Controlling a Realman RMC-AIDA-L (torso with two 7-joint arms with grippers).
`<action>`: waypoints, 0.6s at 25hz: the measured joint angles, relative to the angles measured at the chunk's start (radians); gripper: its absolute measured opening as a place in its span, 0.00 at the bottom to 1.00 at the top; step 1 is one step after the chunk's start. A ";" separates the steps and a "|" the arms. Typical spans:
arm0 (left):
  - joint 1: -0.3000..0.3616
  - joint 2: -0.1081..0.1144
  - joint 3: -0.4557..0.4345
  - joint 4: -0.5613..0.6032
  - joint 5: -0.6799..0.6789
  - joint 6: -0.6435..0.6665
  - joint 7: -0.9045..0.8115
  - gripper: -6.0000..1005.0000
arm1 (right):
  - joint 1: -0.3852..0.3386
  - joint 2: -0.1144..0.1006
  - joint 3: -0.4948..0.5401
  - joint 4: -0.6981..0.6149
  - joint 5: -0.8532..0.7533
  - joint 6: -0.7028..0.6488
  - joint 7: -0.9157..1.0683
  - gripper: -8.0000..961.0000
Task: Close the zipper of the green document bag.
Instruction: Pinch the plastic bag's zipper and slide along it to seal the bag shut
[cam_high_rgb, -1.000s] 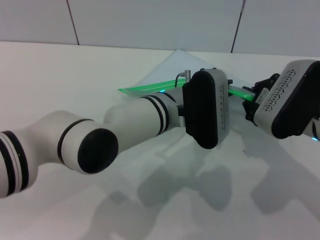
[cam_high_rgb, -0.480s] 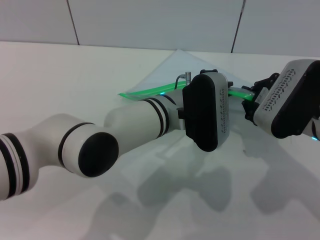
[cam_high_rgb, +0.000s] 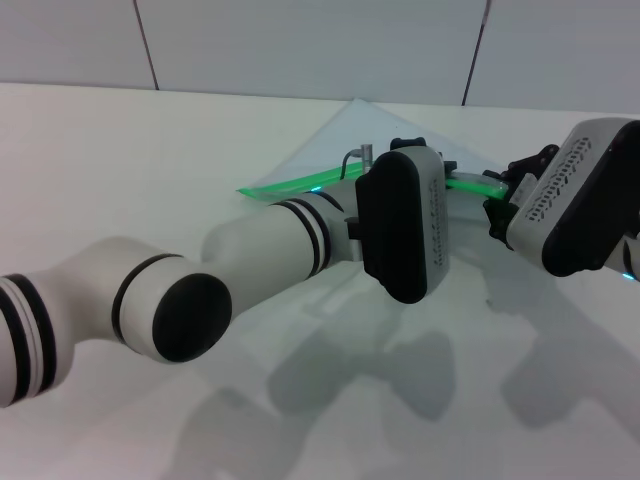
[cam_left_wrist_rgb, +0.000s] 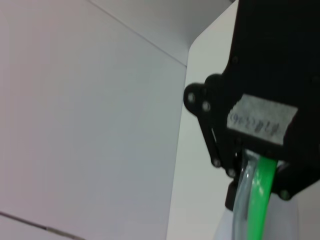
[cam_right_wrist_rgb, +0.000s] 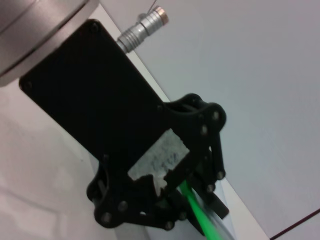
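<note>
Left gripper (cam_right_wrist_rgb: 192, 200) slid left along zipper (cam_high_rgb: 290, 186), jaws clamping it; right gripper (cam_left_wrist_rgb: 260, 160) too.

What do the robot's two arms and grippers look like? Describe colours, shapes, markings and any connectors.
The left arm has glossy white rounded links, black bands at the joints and a black round joint cap. Each wrist carries a white housing with a black face and rows of small holes. The left gripper and right gripper are black linkages, each with a pale handwritten label. A silver connector projects from the left wrist.
</note>
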 joint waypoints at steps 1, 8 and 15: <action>0.003 0.000 0.001 0.002 0.000 0.004 -0.002 0.13 | -0.001 0.000 0.000 0.000 0.000 0.000 0.000 0.07; 0.016 0.002 0.001 0.004 0.000 0.009 -0.014 0.11 | -0.005 0.000 0.004 0.000 0.000 0.001 0.000 0.07; 0.020 0.003 0.001 0.015 -0.010 0.028 -0.015 0.10 | -0.008 0.000 0.010 -0.001 0.000 0.007 0.000 0.07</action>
